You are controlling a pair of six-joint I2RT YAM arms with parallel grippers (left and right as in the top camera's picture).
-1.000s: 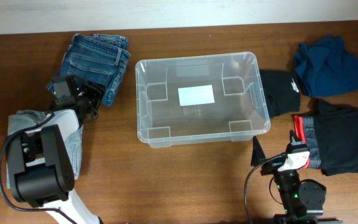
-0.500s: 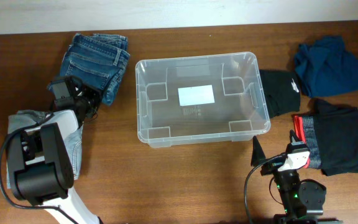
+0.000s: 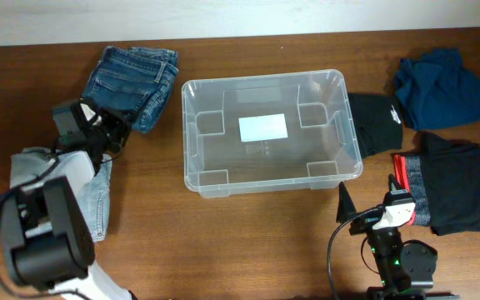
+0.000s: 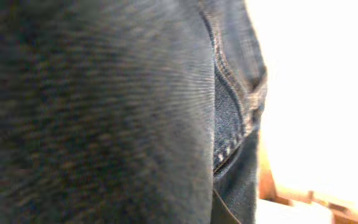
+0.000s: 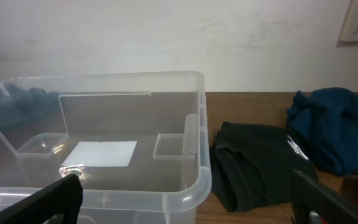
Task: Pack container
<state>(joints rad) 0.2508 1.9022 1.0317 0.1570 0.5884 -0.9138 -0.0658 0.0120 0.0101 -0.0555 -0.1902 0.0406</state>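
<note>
On the brown table [image 3: 223,242] the left fingers [image 3: 112,133], grip hidden from me, are tugging the upper-left jeans [image 3: 133,79], now shifted slightly, while the centre container [image 3: 269,182] is sitting empty, right fingers [image 5: 64,198] spread.

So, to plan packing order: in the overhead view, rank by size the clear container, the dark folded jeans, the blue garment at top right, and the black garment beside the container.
1. container, clearly largest.
2. dark folded jeans and blue garment: too alike to rank.
3. black garment, smallest.
</note>
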